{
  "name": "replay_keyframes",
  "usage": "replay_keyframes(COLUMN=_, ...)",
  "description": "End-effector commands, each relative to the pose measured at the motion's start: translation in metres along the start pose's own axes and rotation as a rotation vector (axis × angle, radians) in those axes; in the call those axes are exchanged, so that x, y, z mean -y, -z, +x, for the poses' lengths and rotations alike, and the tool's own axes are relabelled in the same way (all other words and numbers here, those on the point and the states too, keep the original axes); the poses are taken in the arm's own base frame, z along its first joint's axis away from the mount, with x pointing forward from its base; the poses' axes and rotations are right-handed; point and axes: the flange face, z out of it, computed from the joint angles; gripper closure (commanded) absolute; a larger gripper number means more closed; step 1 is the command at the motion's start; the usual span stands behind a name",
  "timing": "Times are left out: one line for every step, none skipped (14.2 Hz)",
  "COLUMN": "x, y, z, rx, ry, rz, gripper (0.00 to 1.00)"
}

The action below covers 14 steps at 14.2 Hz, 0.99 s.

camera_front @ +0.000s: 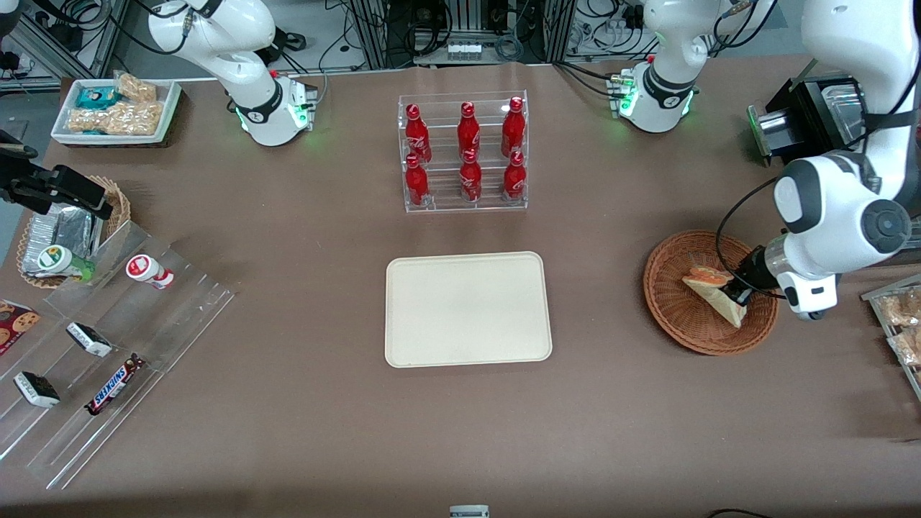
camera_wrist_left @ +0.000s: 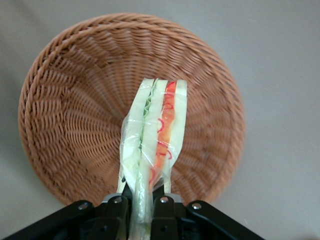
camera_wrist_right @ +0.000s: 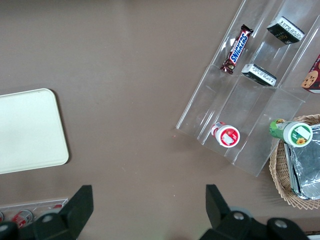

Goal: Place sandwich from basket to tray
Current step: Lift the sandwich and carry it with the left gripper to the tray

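Note:
The sandwich [camera_front: 712, 291], a plastic-wrapped wedge of pale bread with red, orange and green filling [camera_wrist_left: 155, 135], is held over the round reddish-brown wicker basket [camera_front: 673, 316] [camera_wrist_left: 65, 100]. My gripper [camera_front: 737, 296] [camera_wrist_left: 141, 207] is shut on the sandwich's narrow end, one black finger on each bread face. The basket lies toward the working arm's end of the table. The cream-beige tray [camera_front: 468, 309] [camera_wrist_right: 27, 130] lies flat at the table's middle, with nothing on it.
A clear rack of red bottles [camera_front: 464, 151] stands farther from the front camera than the tray. Toward the parked arm's end are clear stepped shelves with snacks [camera_front: 108, 338], a smaller basket [camera_front: 119, 205] and a white snack tray [camera_front: 115, 108]. A black machine [camera_front: 813, 119] sits near the working arm.

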Motion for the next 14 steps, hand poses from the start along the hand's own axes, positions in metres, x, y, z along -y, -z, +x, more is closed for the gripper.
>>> replay_keyframes(x=-0.038, y=0.021, z=-0.035, rx=0.014, ry=-0.076, rz=-0.001, gripper=0.94)
replay_keyframes(x=-0.050, y=0.017, z=-0.051, rx=0.020, ry=-0.103, rz=0.000, gripper=0.94)
replay_keyframes(x=-0.066, y=0.013, z=-0.074, rx=0.020, ry=-0.145, rz=0.002, gripper=0.94)
replay_keyframes(x=-0.086, y=0.003, z=-0.097, rx=0.020, ry=-0.198, rz=0.014, gripper=0.94)
replay_keyframes(x=-0.107, y=-0.001, z=-0.121, rx=0.015, ry=-0.266, rz=0.017, gripper=0.94)
replay_keyframes(x=-0.131, y=-0.010, z=-0.150, rx=0.010, ry=-0.364, rz=0.029, gripper=0.94)
replay_keyframes(x=-0.154, y=-0.014, z=-0.175, rx=-0.001, ry=-0.453, rz=0.031, gripper=0.94)
replay_keyframes(x=-0.167, y=-0.020, z=-0.188, rx=-0.002, ry=-0.505, rz=0.033, gripper=0.94)
replay_keyframes(x=-0.177, y=-0.025, z=-0.199, rx=-0.001, ry=-0.540, rz=0.027, gripper=0.94)
replay_keyframes(x=-0.187, y=-0.033, z=-0.219, rx=0.000, ry=-0.575, rz=0.028, gripper=0.94)
replay_keyframes(x=-0.202, y=-0.038, z=-0.239, rx=-0.002, ry=-0.611, rz=0.021, gripper=0.94)
replay_keyframes(x=-0.215, y=-0.041, z=-0.252, rx=-0.007, ry=-0.631, rz=0.014, gripper=0.94)
replay_keyframes(x=-0.226, y=-0.047, z=-0.268, rx=-0.011, ry=-0.662, rz=0.011, gripper=0.94)
replay_keyframes(x=-0.233, y=-0.055, z=-0.277, rx=-0.009, ry=-0.677, rz=0.014, gripper=0.94)
